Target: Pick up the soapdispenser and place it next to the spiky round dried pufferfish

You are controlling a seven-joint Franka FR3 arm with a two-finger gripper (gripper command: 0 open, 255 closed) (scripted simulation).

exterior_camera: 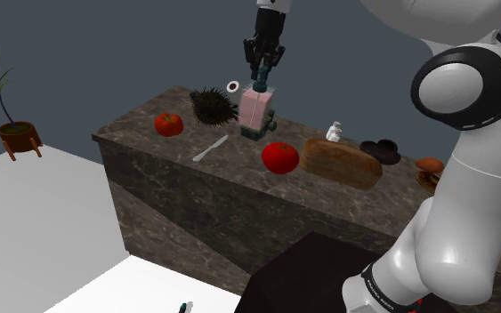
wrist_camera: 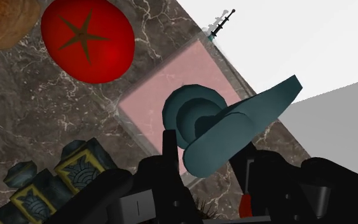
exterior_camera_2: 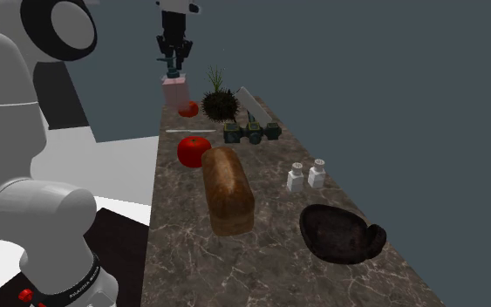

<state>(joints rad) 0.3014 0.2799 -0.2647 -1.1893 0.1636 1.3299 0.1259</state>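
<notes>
My fingers (wrist_camera: 170, 147) pinch the teal pump (wrist_camera: 234, 124) (the narrowest grip going) of the pink soap dispenser (exterior_camera: 255, 111), so its body hangs upright over the worktop (exterior_camera: 141, 124), close beside the spiky pufferfish (exterior_camera: 213, 106), seemingly ready for lowering.

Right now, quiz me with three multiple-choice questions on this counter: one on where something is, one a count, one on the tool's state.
1. The bread loaf lies beside: A, a tomato; B, the potted plant; C, the pufferfish.
2. Red tomatoes on the counter: A, one; B, two; C, four.
3. The tool is: A, open above the loaf; B, shut on nothing; C, shut on the soap dispenser.
Answers: A, the loaf and that tomato lie close together. B, one is by the loaf and another is farther along. C, its fingers clasp the teal pump in the wrist view.
</notes>
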